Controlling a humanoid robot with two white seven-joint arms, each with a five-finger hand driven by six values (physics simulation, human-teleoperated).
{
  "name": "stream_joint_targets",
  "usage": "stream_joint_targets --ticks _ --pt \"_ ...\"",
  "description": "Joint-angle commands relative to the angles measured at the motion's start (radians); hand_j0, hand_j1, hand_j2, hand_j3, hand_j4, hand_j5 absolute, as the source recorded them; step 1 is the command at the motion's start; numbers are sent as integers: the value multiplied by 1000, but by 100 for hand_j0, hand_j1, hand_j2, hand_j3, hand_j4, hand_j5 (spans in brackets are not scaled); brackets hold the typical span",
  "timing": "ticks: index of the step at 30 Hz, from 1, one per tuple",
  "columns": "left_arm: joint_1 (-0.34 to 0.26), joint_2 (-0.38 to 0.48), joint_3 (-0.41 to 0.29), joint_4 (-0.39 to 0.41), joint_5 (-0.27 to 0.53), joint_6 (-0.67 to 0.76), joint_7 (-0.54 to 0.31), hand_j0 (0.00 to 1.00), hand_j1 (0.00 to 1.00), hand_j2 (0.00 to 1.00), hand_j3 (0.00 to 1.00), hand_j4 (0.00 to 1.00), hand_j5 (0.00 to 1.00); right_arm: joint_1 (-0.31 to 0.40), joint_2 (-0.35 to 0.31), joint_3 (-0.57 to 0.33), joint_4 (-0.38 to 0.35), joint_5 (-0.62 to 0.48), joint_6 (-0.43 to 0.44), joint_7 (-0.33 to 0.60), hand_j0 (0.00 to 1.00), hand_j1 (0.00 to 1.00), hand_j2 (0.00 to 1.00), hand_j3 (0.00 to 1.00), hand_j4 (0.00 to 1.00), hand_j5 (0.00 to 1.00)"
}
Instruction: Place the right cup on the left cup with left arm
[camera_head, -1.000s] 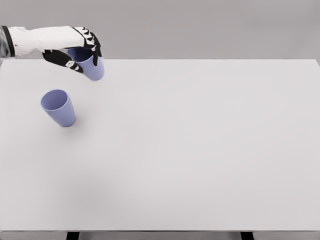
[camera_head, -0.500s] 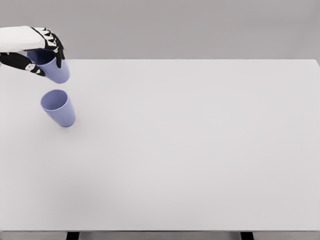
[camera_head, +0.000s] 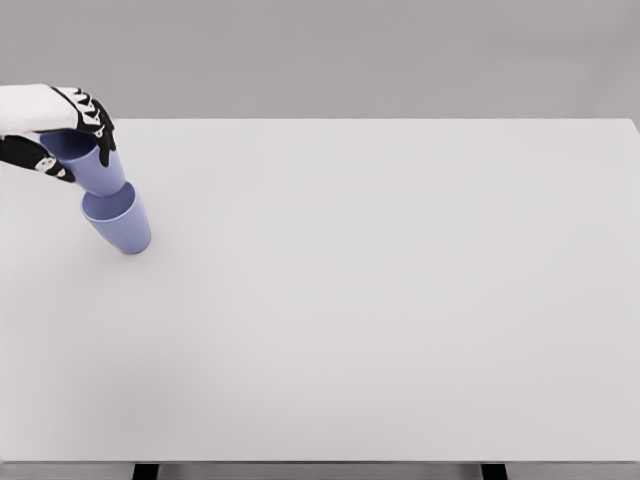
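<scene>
The left hand grips the carried cup by its rim, at ten o'clock on the table. Its base sits at the mouth of the standing cup. The stacking step is underway; next seems a straight lowering, then release.

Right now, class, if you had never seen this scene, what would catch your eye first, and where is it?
The eye goes to the far left, where the left hand grips a blue cup and holds it just above the mouth of a second blue cup standing on the table. The held cup's base seems to meet that rim. The rest of the white table is a wide pale expanse.
</scene>
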Motion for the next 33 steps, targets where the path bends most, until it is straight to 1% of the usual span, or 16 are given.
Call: stream_joint_targets --ticks 1,5,9,14,15,18,33 --pt "0 1 -2 -3 9 3 1 45 45 45 45 45 45 0 0 0 0 1 0 0 100 100 100 100 100 100" --pt "0 1 -2 -6 15 3 1 45 45 45 45 45 45 0 0 0 0 1 0 0 100 100 100 100 100 100" --pt "-5 -1 -2 11 14 3 1 45 45 45 45 45 45 0 0 0 0 1 0 0 100 100 100 100 100 100" --pt "-3 25 -5 -10 24 3 1 45 45 45 45 45 45 0 0 0 0 1 0 0 100 100 100 100 100 100" --pt "-3 27 -19 -19 32 3 -1 45 45 45 45 45 45 0 0 0 0 1 0 0 100 100 100 100 100 100" --pt "-3 27 -19 -36 44 3 -2 45 45 45 45 45 45 0 0 0 0 1 0 0 100 100 100 100 100 100" --pt "3 22 -27 -18 47 3 -2 45 45 45 45 45 45 0 0 0 0 1 0 0 100 100 100 100 100 100"
